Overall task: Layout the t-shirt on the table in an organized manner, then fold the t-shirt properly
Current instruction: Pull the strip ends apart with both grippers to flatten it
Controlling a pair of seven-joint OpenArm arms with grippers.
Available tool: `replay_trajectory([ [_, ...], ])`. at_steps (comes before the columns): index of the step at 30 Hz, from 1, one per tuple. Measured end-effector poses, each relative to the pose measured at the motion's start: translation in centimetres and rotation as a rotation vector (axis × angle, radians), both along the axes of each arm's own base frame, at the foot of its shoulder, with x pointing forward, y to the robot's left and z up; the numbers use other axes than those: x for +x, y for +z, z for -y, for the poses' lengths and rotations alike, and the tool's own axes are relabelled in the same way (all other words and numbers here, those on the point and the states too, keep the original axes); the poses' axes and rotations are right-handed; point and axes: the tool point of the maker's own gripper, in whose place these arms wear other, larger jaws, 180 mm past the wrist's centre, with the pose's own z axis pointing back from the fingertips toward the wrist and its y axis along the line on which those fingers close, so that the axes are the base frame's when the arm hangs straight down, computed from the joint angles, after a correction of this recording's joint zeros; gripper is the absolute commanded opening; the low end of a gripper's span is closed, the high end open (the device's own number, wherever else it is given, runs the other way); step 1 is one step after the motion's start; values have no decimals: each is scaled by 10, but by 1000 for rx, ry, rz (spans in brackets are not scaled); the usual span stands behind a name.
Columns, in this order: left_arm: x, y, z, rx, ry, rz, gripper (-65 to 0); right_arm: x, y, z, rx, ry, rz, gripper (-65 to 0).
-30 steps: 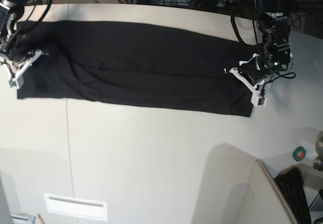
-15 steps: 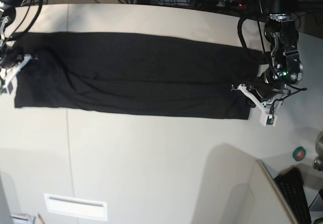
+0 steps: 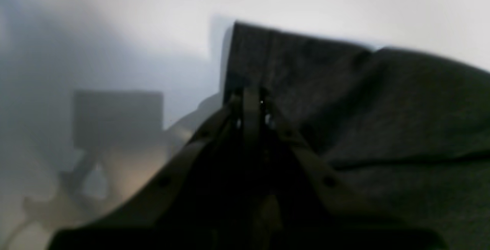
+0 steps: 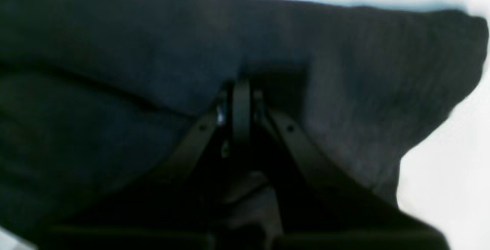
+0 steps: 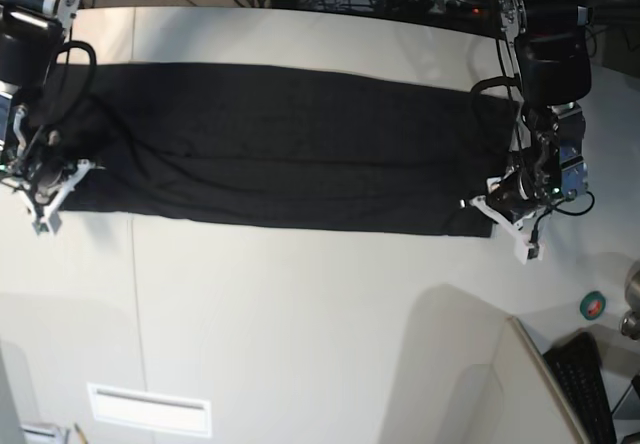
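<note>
Black t-shirt (image 5: 280, 149) lies across the far half of the desk (image 5: 300, 324) as one long flat band running left to right, already folded lengthwise.

Left tool (image 5: 497, 211) sits at the band's right near corner, its jaws pressed together and resting on the t-shirt; the wrist view shows cloth lying flat under the tips. Right tool (image 5: 42, 186) is at the left near corner, jaws likewise pressed together on fabric.

Risks from here:
- Uneven pull. If one tool travels faster or lifts higher than the other, the band will likely skew and the near edge lose its straight line.
- No grip. Each tool looks to be only resting on the cloth; a tug along the desk could slip it free, most likely at the left corner, where the cloth bunches.
- Layers may slide apart, since the band is stacked.

Materials: soft matte knit, limp, no stiffness. Shallow creases run lengthwise, with a diagonal ridge near the left end. Desk is smooth, off-white and hard, with a thin seam running near to far on the left.
</note>
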Motion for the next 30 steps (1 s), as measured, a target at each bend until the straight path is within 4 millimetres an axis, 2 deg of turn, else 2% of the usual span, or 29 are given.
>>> replay_trajectory([
  [4,5,1,-11,5,19,15,-650,1,-2,20,-31,-95,31,-650],
  [7,10,8,-19,26,28,25,-650,1,-1,20,-36,-98,38,-650],
  [9,18,26,-22,59,12,76,-650,-1,3,21,-65,-83,31,-650],
  [12,26,52,-17,84,-22,154,-650,-2,24,19,-113,-52,113,-650],
  [18,-11,55,-4,104,-138,119,-650,4,77,-2,-168,-7,291,-650],
  [20,-25,65,-22,114,-79,150,-650,-4,82,-5,-186,3,299,-650],
  [21,-31,72,-33,127,-53,166,-612,-9,83,-5,-190,9,297,-650],
  [23,-40,85,-52,150,7,201,-351,-21,77,-3,-199,12,269,-650],
  [25,-49,84,-61,156,37,198,-125,-27,73,-4,-197,14,250,-650],
  [27,-49,76,-48,92,21,197,-16,-26,74,-6,-193,18,257,-650],
  [30,-53,56,-16,-88,-49,194,0,-28,67,-10,-177,11,248,-650],
])
